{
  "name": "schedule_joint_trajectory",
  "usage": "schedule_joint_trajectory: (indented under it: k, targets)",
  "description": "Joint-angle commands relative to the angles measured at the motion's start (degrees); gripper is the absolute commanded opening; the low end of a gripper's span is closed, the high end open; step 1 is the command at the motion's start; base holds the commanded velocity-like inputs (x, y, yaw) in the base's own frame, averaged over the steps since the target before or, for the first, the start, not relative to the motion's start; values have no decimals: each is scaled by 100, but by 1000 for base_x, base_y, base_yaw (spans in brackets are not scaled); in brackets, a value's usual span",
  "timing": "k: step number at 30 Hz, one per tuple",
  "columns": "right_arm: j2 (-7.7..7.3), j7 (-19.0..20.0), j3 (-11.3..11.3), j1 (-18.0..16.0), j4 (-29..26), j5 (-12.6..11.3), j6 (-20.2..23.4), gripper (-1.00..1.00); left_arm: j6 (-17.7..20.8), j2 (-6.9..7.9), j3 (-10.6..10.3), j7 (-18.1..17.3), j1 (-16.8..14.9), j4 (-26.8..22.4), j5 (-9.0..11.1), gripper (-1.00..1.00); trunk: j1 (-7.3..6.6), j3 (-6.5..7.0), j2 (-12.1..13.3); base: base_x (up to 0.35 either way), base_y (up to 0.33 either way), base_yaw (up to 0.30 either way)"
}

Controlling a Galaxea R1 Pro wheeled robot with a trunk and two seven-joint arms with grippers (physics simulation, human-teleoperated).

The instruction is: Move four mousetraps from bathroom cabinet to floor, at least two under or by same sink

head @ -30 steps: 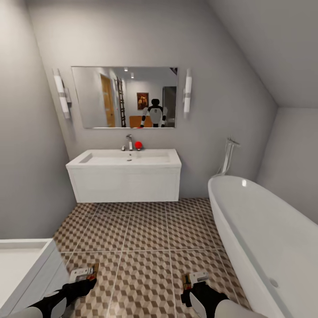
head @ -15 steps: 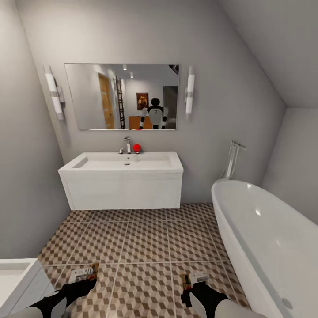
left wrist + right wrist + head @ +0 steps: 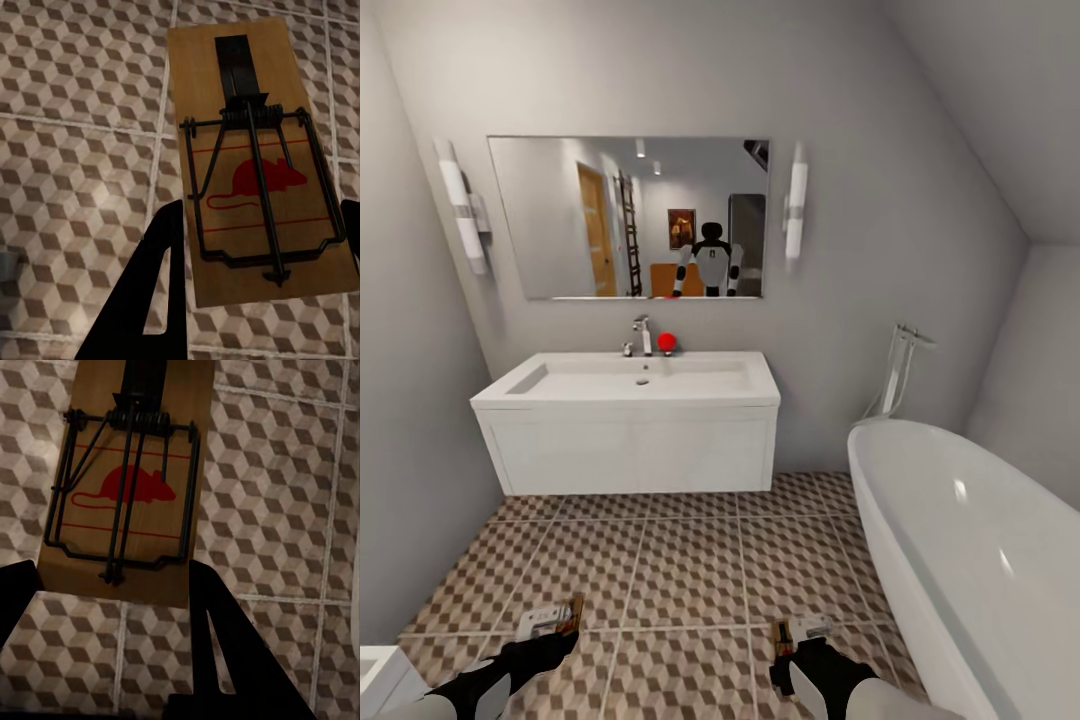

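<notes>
2 hands (image 3: 550,622) (image 3: 800,633) each grip a mousetrap (image 3: 259,161) (image 3: 127,484) above the bathroom floor (image 3: 690,545).

The bathroom floor (image 3: 690,560) is covered in large square tiles printed with a brown, beige and white cube pattern, divided by pale grout lines. A white bathtub (image 3: 960,560) is seen standing on the tiles at the right side. The same tiling (image 3: 82,135) is seen beneath both wrist cameras (image 3: 285,495).
</notes>
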Motion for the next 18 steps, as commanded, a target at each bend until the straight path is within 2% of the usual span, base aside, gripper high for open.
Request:
schedule_joint_trajectory:
  k: [1, 18]
  targets:
    - [1, -7, 36, -2, -11, 13, 46, -100, -22, 1, -47, -4, -5, 8, 44, -100, 3, -7, -3, 324, 0, 0]
    - [1, -9, 36, -3, -11, 13, 47, -100, -22, -25, -47, -4, -5, 8, 46, -100, 3, -7, -3, 324, 0, 0]
